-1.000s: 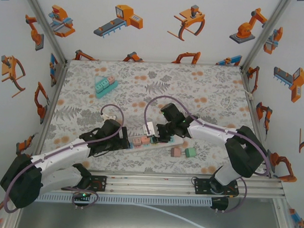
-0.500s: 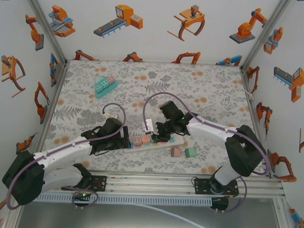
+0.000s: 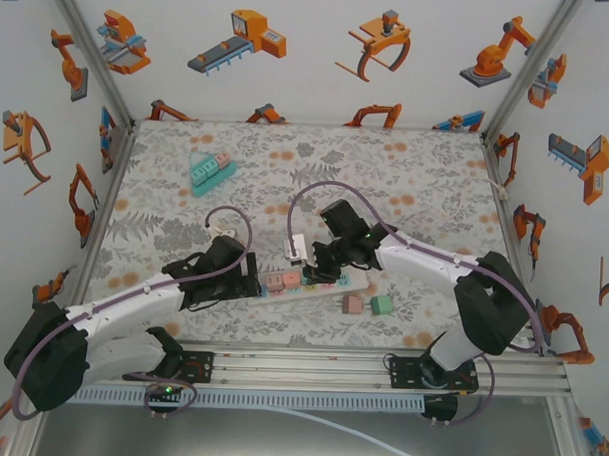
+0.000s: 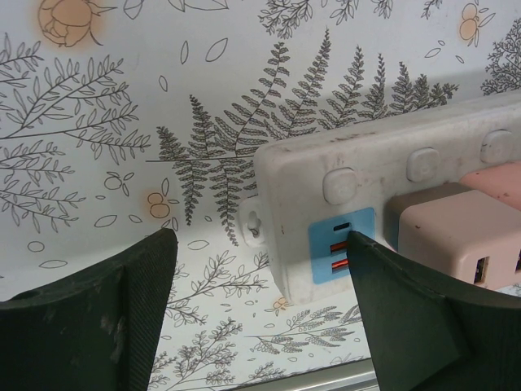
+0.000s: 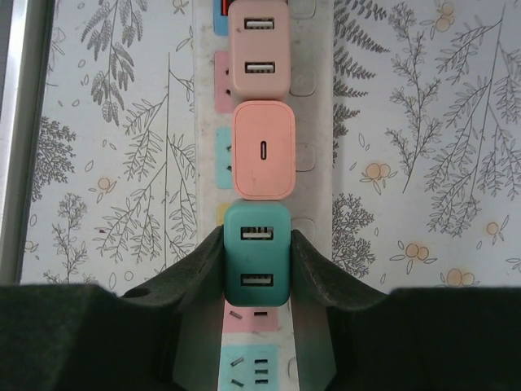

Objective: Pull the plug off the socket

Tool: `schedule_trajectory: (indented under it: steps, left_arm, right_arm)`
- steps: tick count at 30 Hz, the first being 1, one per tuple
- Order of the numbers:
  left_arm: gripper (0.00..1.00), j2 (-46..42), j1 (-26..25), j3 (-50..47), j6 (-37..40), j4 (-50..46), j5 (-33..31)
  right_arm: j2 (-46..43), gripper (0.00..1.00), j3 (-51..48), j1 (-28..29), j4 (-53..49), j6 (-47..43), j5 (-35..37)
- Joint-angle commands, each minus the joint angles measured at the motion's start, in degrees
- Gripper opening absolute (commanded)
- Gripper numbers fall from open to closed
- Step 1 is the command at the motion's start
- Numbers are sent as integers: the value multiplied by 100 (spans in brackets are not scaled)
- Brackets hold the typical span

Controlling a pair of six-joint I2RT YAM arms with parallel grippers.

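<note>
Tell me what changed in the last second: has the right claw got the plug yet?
The right claw rose slightly, its fingers closed on the teal plug. The left claw edged in at the power strip end, open. The teal plug is being lifted out, and the strip barely moved.

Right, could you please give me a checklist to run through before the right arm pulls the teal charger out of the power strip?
1. Grip: the right gripper has a finger against each side of the teal charger. Ok.
2. Plug seated: the teal charger is already raised from the power strip. Not ok.
3. Neighbour clear: the pink charger sits just beyond the fingertips, not pinched. Ok.
4. Strip braced: the left gripper is open, with one finger by the strip's end and the other well apart. Not ok.
5. Grip depth on the charger's sides: cannot tell.
</note>
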Motion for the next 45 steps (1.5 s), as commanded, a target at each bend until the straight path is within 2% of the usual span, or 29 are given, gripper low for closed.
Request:
schedule_trajectory:
  steps: [1,7,10,14,19,22,26,29,35,41,45]
  left_arm:
    - [77,-13,-5,-121,239,-710,-334]
    - [77,-229,-7,-50,283,-672,-343]
    - [77,-381,-7,11,341,-644,-383]
    - [77,-701,-5,144,611,-483,-260]
    - [77,-1306,-9,126,1176,-10,546]
    - [77,-1714,-18,12,1404,335,1055]
    - [77,-2127,-22,-118,1594,832,1791]
    - [78,-2282,-50,-149,1678,1185,2337]
    - [81,-2323,-119,-151,1786,1618,2977]
    - [93,-2333,-179,-154,1868,1637,2850]
    - [98,-2336,-181,-205,1865,1595,2657]
  right_arm:
    - [-421,10,183,97,236,146,-411]
    - [-898,10,-13,80,264,367,-252]
    - [-1201,10,-107,45,392,851,-143]
    - [-1626,10,-297,-87,936,2284,130]
    - [-2046,8,-385,-486,1285,4565,1088]
    - [-2226,6,-403,-981,1118,5916,1462]
    - [-2502,7,-646,-1940,941,7231,1123]
    - [-2812,7,-1040,-2554,950,7814,903]
    - [-3600,7,-2012,-3669,922,8613,599]
    - [-4416,5,-2781,-4933,171,8796,531]
    - [-4753,5,-3135,-5447,-127,8877,515]
